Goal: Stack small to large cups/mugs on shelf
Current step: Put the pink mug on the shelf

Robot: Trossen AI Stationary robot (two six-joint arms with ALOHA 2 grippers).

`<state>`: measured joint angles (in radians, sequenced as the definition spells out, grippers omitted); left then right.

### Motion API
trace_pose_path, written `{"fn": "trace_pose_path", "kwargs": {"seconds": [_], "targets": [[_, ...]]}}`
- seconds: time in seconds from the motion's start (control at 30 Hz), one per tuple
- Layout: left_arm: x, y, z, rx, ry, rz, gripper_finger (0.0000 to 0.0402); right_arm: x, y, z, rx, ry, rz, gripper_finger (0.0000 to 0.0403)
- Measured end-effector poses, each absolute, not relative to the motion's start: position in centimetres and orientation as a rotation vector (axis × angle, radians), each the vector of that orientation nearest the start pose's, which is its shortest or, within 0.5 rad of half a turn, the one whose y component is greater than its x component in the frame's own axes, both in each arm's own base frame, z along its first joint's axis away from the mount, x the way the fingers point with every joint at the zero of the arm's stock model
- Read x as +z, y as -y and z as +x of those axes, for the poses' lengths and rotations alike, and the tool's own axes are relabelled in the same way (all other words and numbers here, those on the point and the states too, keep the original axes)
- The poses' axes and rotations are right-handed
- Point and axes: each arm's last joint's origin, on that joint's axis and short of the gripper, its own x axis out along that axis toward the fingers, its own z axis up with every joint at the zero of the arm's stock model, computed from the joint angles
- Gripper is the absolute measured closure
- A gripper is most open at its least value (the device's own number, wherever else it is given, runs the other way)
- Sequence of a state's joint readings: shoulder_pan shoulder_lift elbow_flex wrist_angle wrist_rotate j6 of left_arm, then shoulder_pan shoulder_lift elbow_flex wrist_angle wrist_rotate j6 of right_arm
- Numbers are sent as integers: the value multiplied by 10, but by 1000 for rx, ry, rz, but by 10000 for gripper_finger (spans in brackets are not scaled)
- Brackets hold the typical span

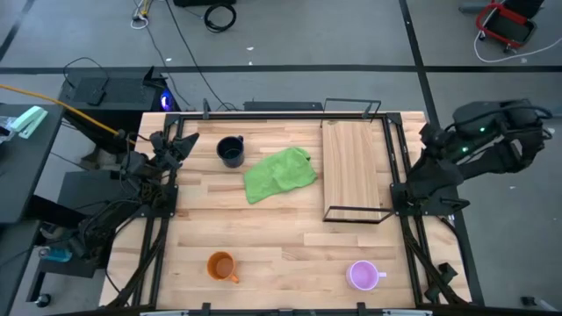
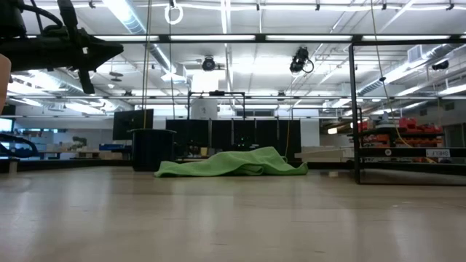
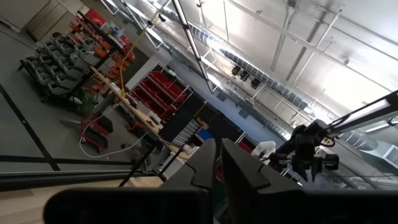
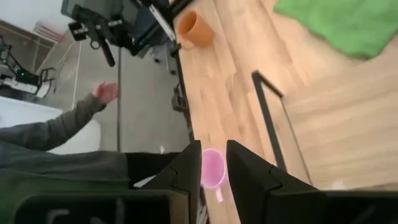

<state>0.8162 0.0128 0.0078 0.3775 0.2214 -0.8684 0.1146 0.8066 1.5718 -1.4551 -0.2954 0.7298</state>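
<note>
Three small handled mugs on the butcher-block tabletop (image 1: 290, 233): dark navy one (image 1: 231, 151) at 11 o'clock, orange one (image 1: 221, 266) at 7, pale purple one (image 1: 363, 276) at 5. One crumpled green cloth (image 1: 278, 174) mid-table, one empty light wooden shelf board (image 1: 355, 167) at 2. Left gripper (image 1: 187, 144) at 10, fingers nearly together, holding nothing; right gripper (image 1: 414, 174) at 3, fingers slightly apart, empty. No readable writing.
</note>
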Motion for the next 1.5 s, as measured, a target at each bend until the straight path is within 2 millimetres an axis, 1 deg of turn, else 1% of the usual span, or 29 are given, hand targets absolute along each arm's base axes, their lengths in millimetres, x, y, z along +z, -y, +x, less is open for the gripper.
{"fn": "trace_pose_path", "kwargs": {"seconds": [0.2,0.33,0.4,0.47,0.57,0.67,0.77,0.87,1.0,1.13,1.23,1.37,1.5], "targets": [[201,-62,67,401,555,-648,367,445,-15,47,151,-839,799,319],[201,-62,67,402,554,-648,372,446,-16,57,163,-840,780,319],[201,-62,67,402,554,-648,374,448,-17,67,179,-809,740,319],[201,-62,67,401,555,-648,372,451,-20,84,213,-781,696,319],[201,-62,67,401,555,-648,368,450,-29,109,283,-808,655,319],[201,-62,67,402,555,-648,365,445,-45,127,348,-875,613,319],[201,-62,67,401,555,-648,363,439,-65,137,376,-954,581,319],[201,-62,67,401,555,-648,364,433,-88,139,380,-1024,570,319],[201,-62,67,401,554,-648,369,428,-116,130,349,-1086,582,319],[201,-62,67,401,554,-648,373,420,-141,119,277,-1154,578,319],[201,-62,67,401,554,-648,374,409,-155,113,169,-1206,533,319],[201,-62,67,401,555,-648,368,390,-176,118,33,-1247,435,319],[201,-62,67,401,554,-648,365,368,-197,132,-59,-1298,316,319]]}}
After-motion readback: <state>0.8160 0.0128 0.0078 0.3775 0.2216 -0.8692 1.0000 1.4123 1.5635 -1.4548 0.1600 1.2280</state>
